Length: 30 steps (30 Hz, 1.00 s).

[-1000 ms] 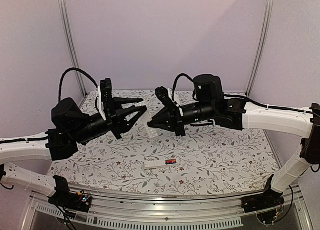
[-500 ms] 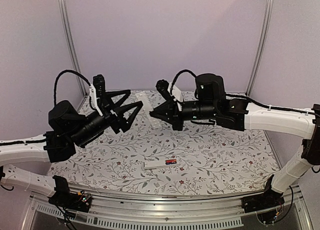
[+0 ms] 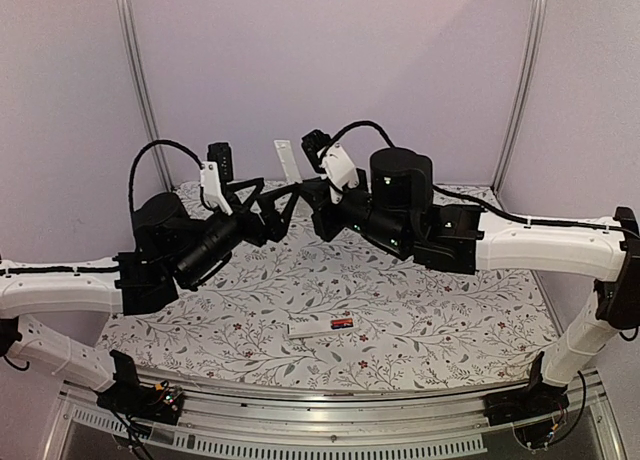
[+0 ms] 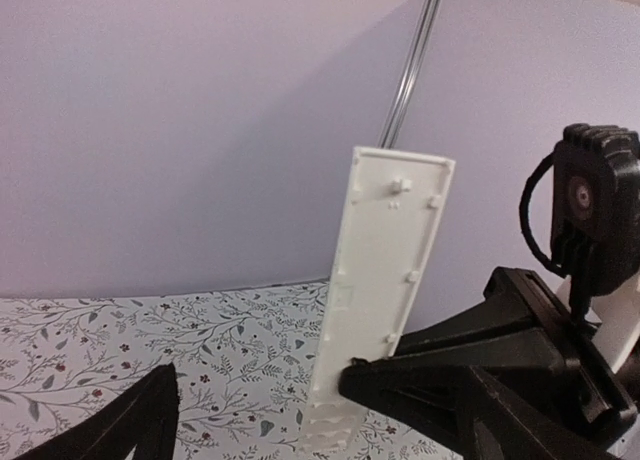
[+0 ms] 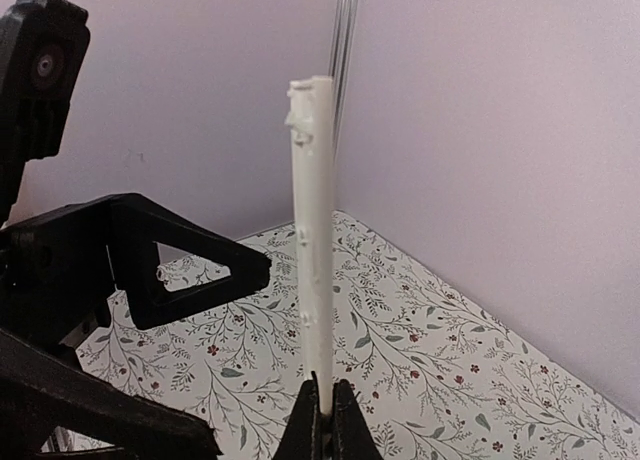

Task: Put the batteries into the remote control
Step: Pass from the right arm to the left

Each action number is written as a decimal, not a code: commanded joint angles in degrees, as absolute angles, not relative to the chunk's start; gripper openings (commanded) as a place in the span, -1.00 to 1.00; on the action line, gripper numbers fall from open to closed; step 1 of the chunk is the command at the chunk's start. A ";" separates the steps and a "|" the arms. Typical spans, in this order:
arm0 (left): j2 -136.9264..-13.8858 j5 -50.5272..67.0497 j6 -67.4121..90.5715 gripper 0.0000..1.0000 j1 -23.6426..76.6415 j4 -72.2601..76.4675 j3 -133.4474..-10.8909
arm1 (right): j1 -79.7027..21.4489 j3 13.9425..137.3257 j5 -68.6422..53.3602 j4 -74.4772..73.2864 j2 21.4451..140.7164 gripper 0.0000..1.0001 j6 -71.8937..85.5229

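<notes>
floral table point(image 3: 450, 310) carries the remote control point(image 3: 312, 330), batteries point(image 3: 343, 323) by its right end. my right end effector point(image 5: 322, 408) is clenched on a white cover point(image 5: 315, 230), upright in mid-air. left end effector point(image 3: 278, 208) is released beside it, so i'd move it in and close it on the cover.

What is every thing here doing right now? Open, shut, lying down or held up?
left pincer: open, holding nothing.
right pincer: shut on the white panel.
white panel: upright in the air, pinched at its bottom end.
remote control: lying flat on the table.
batteries: at the remote's end nearer the right arm; inside or beside it, too small to tell.
</notes>
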<state>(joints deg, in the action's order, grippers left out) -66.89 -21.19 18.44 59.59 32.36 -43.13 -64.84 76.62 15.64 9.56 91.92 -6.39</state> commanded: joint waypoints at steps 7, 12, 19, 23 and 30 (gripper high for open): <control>-69.85 -23.34 17.63 0.69 59.96 36.33 -45.85 | -66.40 78.77 16.47 10.81 94.48 -1.00 -5.77; -71.03 -25.98 18.02 0.52 60.00 36.70 -47.03 | -66.88 78.61 15.70 10.84 94.34 -1.00 -6.78; -72.15 -27.17 18.26 0.32 60.00 38.41 -47.26 | -67.56 78.30 14.24 11.34 93.95 -1.00 -7.83; -72.95 -26.81 18.93 0.16 59.95 37.90 -47.67 | -67.63 78.40 14.26 11.25 94.12 -1.00 -8.07; -71.99 -25.70 20.56 -0.09 59.86 37.44 -47.81 | -67.61 78.08 14.91 11.38 93.86 -1.00 -8.52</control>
